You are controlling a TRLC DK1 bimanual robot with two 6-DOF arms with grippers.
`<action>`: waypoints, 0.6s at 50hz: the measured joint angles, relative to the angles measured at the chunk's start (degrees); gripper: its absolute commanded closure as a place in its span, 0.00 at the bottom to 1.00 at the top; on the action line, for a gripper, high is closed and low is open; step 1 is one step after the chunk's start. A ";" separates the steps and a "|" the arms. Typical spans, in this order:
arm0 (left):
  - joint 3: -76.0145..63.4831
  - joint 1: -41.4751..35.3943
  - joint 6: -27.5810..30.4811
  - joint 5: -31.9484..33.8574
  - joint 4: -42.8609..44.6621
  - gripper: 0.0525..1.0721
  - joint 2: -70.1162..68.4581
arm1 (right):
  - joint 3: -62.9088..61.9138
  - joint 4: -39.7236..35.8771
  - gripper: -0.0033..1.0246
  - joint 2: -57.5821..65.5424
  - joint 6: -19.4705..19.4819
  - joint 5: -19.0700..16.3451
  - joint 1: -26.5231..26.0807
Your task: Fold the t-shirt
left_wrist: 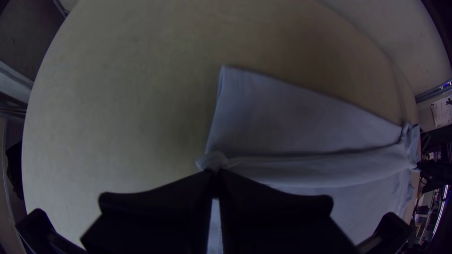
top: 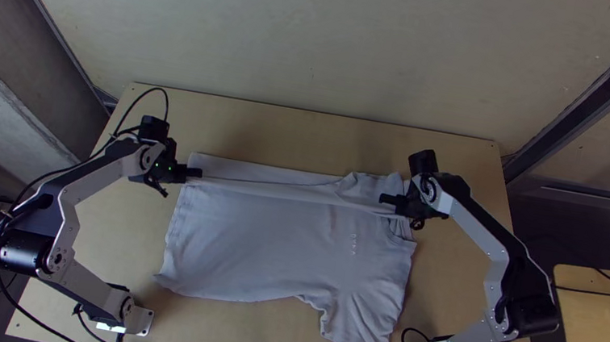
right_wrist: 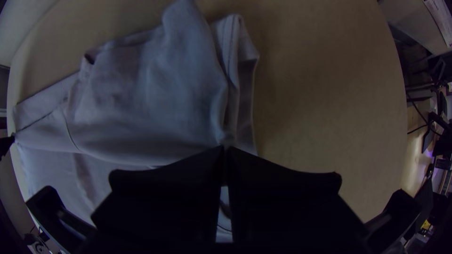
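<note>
Pale wooden worktop (top: 287,131), plain wall beyond its far edge. T-shirt (top: 271,231) lies across the middle, mostly spread, one sleeve (top: 357,330) pointing toward the near edge. Left gripper (top: 198,173): fingers closed on cloth at the narrow end away from the sleeve. Right gripper (top: 384,199): fingers closed on cloth near the shoulder end. Grips sit at opposite ends of one long ridge, presumably so the far strip folds over straight, without the middle sagging. Cloth is bunched beside the right grip; likely the other sleeve, needing smoothing. Risk, as judged: uneven release could skew the fold line.
</note>
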 measured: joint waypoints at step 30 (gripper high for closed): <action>0.52 -2.62 -0.68 -0.22 -8.13 0.05 -15.50 | 4.52 -12.87 0.15 -13.99 1.73 0.46 3.65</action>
